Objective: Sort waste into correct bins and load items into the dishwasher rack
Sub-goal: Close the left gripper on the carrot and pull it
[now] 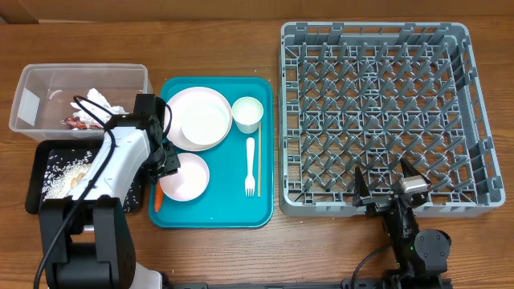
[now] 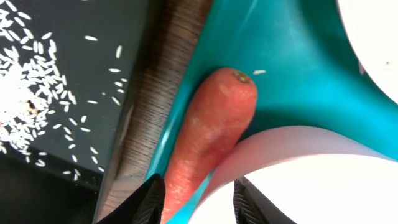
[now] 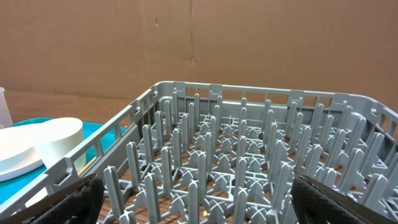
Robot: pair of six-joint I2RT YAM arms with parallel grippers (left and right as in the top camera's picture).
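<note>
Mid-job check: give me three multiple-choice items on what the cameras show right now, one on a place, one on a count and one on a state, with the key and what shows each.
1. Where does the carrot lie?
A. In the black tray
B. At the teal tray's left edge, beside the pink bowl
C. In the clear tub

2. How many dishes stand in the rack?
A. None
B. Two
C. Four

3. How is the right end effector?
A. Open, holding nothing
B. Shut on a fork
C. Shut on a cup

Key:
1. B: the left wrist view shows it along the tray's rim, next to the bowl's edge.
2. A: the overhead view shows only bare pegs and lattice.
3. A: its fingers stand wide apart at the rack's near edge, with nothing between them.
</note>
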